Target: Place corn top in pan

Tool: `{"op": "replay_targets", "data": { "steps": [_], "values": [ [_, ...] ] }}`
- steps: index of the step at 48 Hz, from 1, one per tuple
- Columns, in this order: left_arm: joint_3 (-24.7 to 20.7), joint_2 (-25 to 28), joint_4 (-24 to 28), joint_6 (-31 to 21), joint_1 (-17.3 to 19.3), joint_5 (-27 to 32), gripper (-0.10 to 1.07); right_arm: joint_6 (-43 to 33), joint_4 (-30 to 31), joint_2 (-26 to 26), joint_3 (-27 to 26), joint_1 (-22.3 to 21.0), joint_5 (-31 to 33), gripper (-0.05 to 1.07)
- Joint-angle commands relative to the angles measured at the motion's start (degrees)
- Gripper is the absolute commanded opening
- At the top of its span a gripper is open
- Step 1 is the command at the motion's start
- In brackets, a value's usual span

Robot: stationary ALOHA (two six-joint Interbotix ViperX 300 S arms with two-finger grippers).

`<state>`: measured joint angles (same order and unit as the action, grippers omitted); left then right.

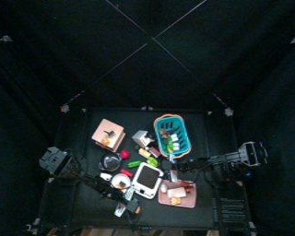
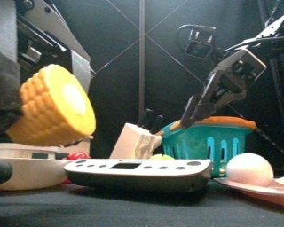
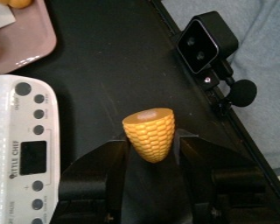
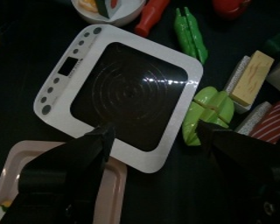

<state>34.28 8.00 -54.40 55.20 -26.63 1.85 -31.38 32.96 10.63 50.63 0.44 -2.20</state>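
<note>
My left gripper (image 3: 150, 147) is shut on the corn top (image 3: 150, 133), a short yellow cob piece held upright above the black table near its front edge. In the front view the corn (image 2: 52, 105) hangs large at the left, above a white shallow dish (image 2: 26, 170). A white flat cooker with a black square plate (image 4: 125, 87) lies in the middle of the table, to the corn's side (image 3: 20, 131). My right gripper (image 4: 154, 136) is open and empty, hovering above the cooker. In the front view it hangs above the teal basket (image 2: 216, 142). In the top view a dark round pan lies left of the cooker.
A pink tray (image 2: 265, 188) with an egg (image 2: 248, 167) lies at the front right. A green pepper (image 4: 213, 109), a green chili (image 4: 189, 31) and other toy foods lie around the cooker. A light wooden box stands at the back left. The front camera (image 3: 209, 39) stands at the table's edge.
</note>
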Motion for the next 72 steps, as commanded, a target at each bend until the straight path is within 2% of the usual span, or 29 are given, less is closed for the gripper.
{"op": "replay_targets", "data": {
  "steps": [1, 12, 20, 36, 54, 67, 72],
  "values": [
    [-0.26, -4.57, -0.44, -0.09, 0.53, -0.26, 0.63, 0.0, 0.09, 0.88, -1.32, 0.09, -0.26, 1.03],
    [3.25, -11.6, -7.29, -0.18, 2.55, -0.35, 0.63, 0.09, 0.09, 0.88, -1.32, 0.09, -0.18, 1.03],
    [8.17, -15.12, -14.59, -0.09, 4.75, -0.53, 0.62, 0.09, 0.09, 0.79, -1.41, 0.09, -0.18, 1.03],
    [17.93, -23.38, -15.03, 0.0, 7.65, -10.2, 0.62, 0.26, 0.09, 0.09, -1.85, 0.0, -0.18, 1.03],
    [24.87, -21.88, -15.03, 0.26, 10.99, -11.07, 0.63, 0.18, 0.09, -0.7, -2.55, -0.09, 0.97, 1.03],
    [24.87, -18.19, -10.02, 0.44, 11.43, -10.37, 0.63, 0.18, 0.09, -0.97, -2.81, -0.09, 1.23, 1.03],
    [24.61, -17.49, -9.67, 0.35, 11.95, -10.46, 0.64, 0.18, 0.09, -0.97, -2.81, 0.0, 1.41, 1.03]
  ]
}}
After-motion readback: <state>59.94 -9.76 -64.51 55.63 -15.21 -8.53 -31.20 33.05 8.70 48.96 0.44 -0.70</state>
